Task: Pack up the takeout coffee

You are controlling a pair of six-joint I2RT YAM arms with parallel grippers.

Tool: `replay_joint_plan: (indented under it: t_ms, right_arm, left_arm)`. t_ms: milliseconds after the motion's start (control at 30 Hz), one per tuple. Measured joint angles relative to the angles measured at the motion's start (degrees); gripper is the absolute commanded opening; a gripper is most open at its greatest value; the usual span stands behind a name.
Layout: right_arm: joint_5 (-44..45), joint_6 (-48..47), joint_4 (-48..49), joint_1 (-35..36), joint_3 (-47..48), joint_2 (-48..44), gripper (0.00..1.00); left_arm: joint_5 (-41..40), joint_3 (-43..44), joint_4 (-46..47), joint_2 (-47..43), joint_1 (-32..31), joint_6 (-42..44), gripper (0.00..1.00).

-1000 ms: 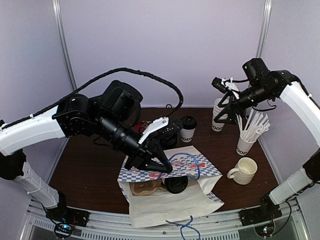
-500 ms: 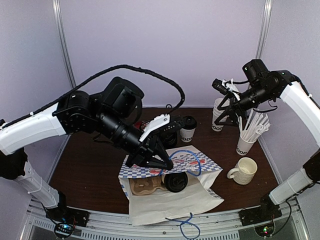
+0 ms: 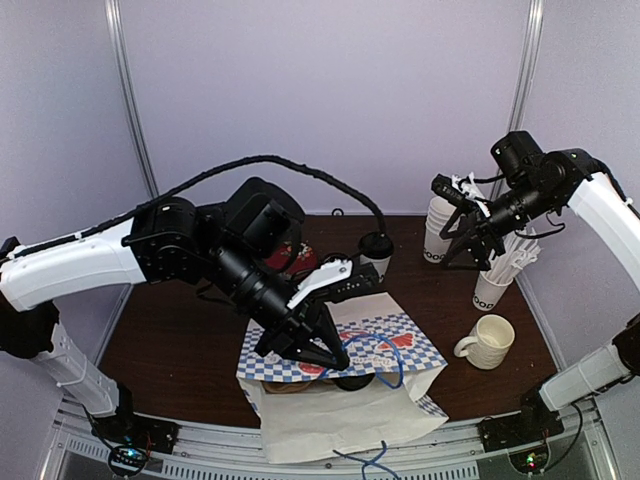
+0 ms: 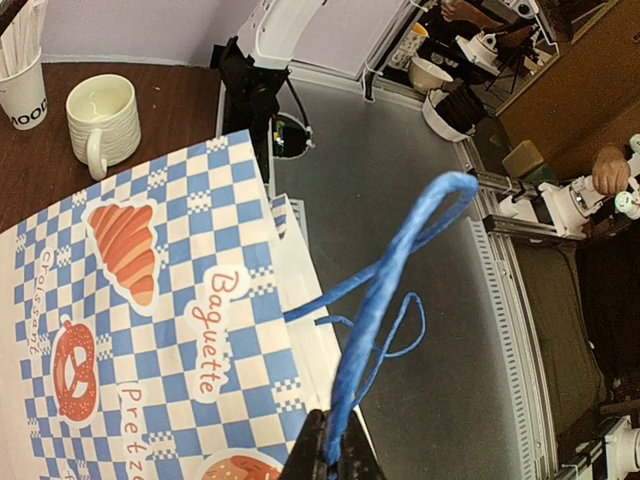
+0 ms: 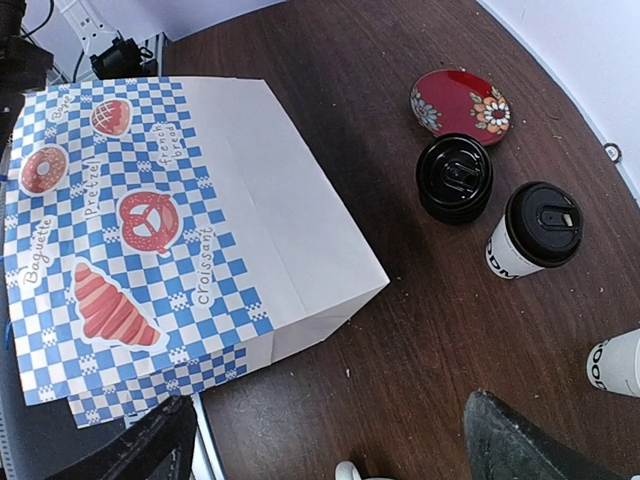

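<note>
Cups (image 5: pixel 453 178) upright, lids up; left hand (image 4: pixel 328 447) pinching bag handle (image 4: pixel 395 265); right hand (image 5: pixel 330 430) apparently spread

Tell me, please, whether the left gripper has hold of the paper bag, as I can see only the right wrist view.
Observer: Yes. The left gripper is shut on the looped blue handle of the bag.
Operator: Thank you. Does anything stand to the right of the bag?
Observer: A cream mug stands there, apart from the bag.
Operator: And behind the mug?
Observer: A white cup full of white sticks, near the table's right edge.
</note>
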Motion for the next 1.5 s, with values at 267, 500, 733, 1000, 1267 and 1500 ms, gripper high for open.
replay_joint_plan:
  t_ms: [267,500,733,1000,1267,1500]
  right_arm:
    - [-2.03,-0.37,-0.17,0.00,-0.02,0.00,0.96]
    - [-0.94,2.36,2.29,0.00,-0.31,1.11,0.95]
    - [1.27,5.29,5.35,0.00,-0.31,3.56,0.94]
    - [6.71,8.26,7.80,0.00,-0.28,5.90,0.94]
    - [13.20,10.23,10.97,0.00,2.21,11.06,0.95]
    - [17.20,11.43,13.29,-0.04,6.47,20.39,0.96]
  left_arm:
    - [-4.17,1.75,-1.73,0.00,-0.04,1.70,0.00]
    - [-11.17,5.55,-4.76,-0.26,7.98,6.25,0.00]
    - [-16.85,5.49,-4.33,-0.48,21.68,10.05,0.00]
    - [-18.49,5.49,-4.55,2.19,31.69,13.31,0.00]
    - [-18.95,5.49,-4.81,2.01,37.24,14.82,0.00]
    - [-20.57,5.68,-4.85,2.03,40.54,15.41,0.00]
